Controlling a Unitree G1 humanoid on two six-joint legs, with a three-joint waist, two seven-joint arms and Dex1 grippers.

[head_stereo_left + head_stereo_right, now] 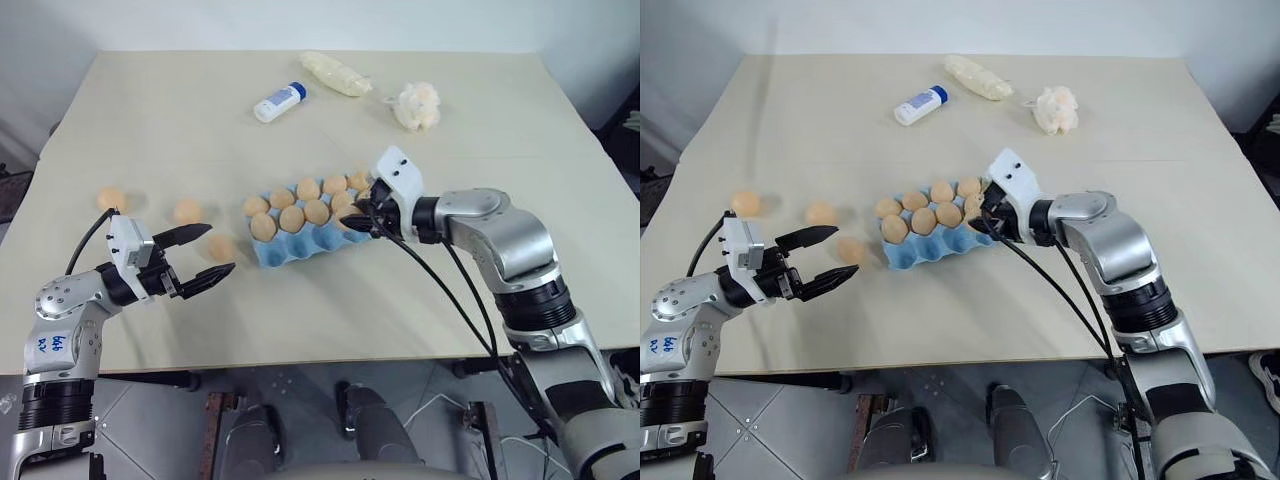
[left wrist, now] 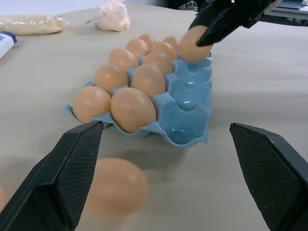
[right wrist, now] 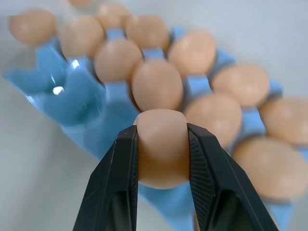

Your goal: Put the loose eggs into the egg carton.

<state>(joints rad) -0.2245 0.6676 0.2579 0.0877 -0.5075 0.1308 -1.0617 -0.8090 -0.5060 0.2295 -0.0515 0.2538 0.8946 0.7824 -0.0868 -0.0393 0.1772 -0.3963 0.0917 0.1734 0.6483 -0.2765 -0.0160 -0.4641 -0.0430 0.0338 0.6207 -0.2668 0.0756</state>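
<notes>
Silver-grey arms showed black joint bands, and white camera blocks sat on both wrists. The left gripper [image 1: 208,251] and right gripper [image 3: 162,144] wore black textured fingers. Black cables looped along each forearm; blue handwriting marked the left.

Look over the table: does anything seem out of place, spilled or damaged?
Nothing is spilled or broken. Three eggs lie loose on the table left of the carton. The right gripper holds another egg above the carton.

Beige table [image 1: 150,110] standing against a pale wall [image 1: 300,20], grey tiled floor [image 1: 150,420] showing under the table's near edge
</notes>
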